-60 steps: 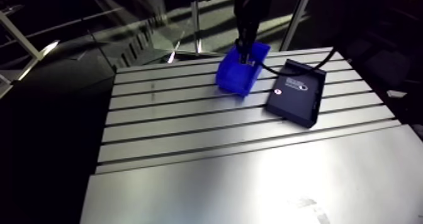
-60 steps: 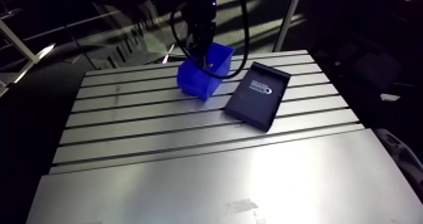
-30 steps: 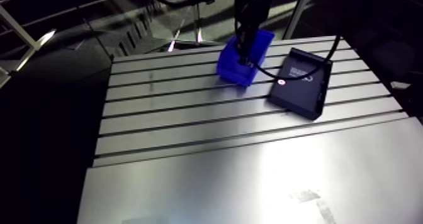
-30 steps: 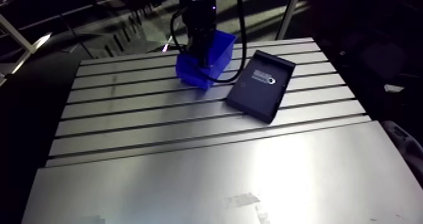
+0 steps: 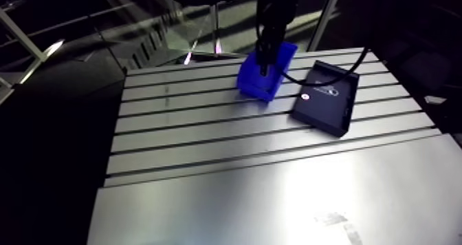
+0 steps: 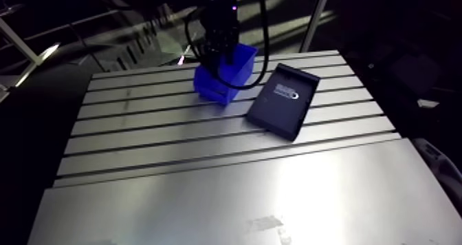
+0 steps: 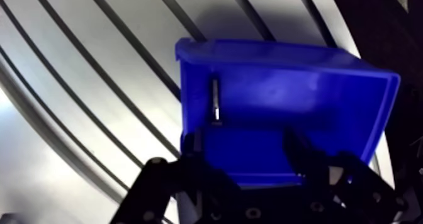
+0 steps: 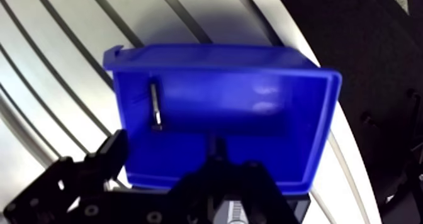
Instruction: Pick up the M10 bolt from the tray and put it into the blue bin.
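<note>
The blue bin (image 7: 296, 88) stands on the slotted table, directly under my gripper (image 7: 245, 148). A small grey bolt (image 7: 214, 100) rests inside the bin against one side wall, ahead of the fingers and clear of them. In the wrist view the two dark fingers (image 7: 196, 145) stand apart over the bin's floor with nothing between them, so the gripper is open. The arm view shows the wrist coming down into the bin (image 5: 265, 72). The black tray (image 5: 324, 96) lies just to the bin's right, and I see no part in it.
The slotted aluminium table (image 5: 206, 131) stretches toward the camera, with a smooth metal plate (image 5: 275, 199) at its near end. The bin sits close to the table's far edge, and the tray lies askew across the slots.
The arm view has shifted slightly between frames. The gripper stays over the blue bin. Bin and tray keep their places on the table.
</note>
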Tool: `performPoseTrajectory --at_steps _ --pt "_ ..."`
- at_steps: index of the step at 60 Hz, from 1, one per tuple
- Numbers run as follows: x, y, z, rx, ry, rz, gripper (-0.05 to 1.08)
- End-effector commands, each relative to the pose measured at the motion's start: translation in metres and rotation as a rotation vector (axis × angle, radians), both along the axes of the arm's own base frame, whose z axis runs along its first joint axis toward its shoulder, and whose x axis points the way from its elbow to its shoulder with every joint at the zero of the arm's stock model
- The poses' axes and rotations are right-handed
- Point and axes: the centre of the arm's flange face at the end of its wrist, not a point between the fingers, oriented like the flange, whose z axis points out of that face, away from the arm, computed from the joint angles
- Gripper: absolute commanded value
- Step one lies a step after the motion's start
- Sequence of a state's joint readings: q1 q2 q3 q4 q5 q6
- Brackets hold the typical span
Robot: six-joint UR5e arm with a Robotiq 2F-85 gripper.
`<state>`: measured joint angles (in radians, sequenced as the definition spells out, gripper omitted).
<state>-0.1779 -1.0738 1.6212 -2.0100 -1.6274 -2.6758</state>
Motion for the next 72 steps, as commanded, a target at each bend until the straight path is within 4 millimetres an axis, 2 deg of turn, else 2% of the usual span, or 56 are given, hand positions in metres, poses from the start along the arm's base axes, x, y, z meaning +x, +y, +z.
performPoseTrajectory --at_steps 1,2,3,5,6,7,8,11,12,13,16,17,18,19,20,22,23,24,28,35,48,57,67,72 --pt "0.001 -0.001 0.074 -0.003 -0.007 -0.039 0.00" --pt "0.001 0.000 0.086 -0.004 -0.006 -0.060 0.00" --pt "0.001 0.000 0.086 -0.004 -0.006 -0.060 0.00" --pt "-0.001 0.002 0.110 -0.006 -0.003 -0.117 0.01" --pt "-0.001 0.002 0.110 -0.006 -0.003 -0.117 0.01" --pt "-0.002 0.003 0.120 -0.008 -0.005 -0.148 0.01" --pt "-0.002 0.003 0.120 -0.008 -0.005 -0.148 0.01" --pt "-0.003 0.004 0.139 -0.007 -0.006 -0.215 0.01" --pt "-0.003 0.004 0.139 -0.007 -0.006 -0.215 0.01" --pt "-0.004 0.004 0.149 -0.005 -0.001 -0.253 0.01" --pt "-0.004 0.004 0.158 0.000 0.007 -0.296 0.01" --pt "-0.004 0.005 0.168 0.005 0.020 -0.345 0.01" --pt "-0.004 0.005 0.168 0.005 0.020 -0.345 0.01" --pt "-0.003 0.006 0.178 0.010 0.033 -0.398 0.01" --pt "-0.003 0.006 0.178 0.010 0.033 -0.398 0.01" --pt "0.003 0.005 0.198 0.023 0.064 -0.509 0.01" --pt "0.003 0.005 0.198 0.023 0.064 -0.509 0.01" --pt "0.007 0.004 0.209 0.025 0.082 -0.562 0.01" --pt "0.016 0.003 0.222 0.035 0.093 -0.658 0.01" --pt "0.028 -0.001 0.228 0.045 0.069 -0.802 0.01" --pt "0.032 -0.003 0.246 0.058 0.098 -0.979 0.01" --pt "0.030 -0.002 0.254 0.072 0.080 -1.034 0.01" --pt "0.029 -0.004 0.275 0.064 0.111 -1.084 0.01" --pt "0.029 -0.006 0.273 0.063 0.106 -1.084 0.01"
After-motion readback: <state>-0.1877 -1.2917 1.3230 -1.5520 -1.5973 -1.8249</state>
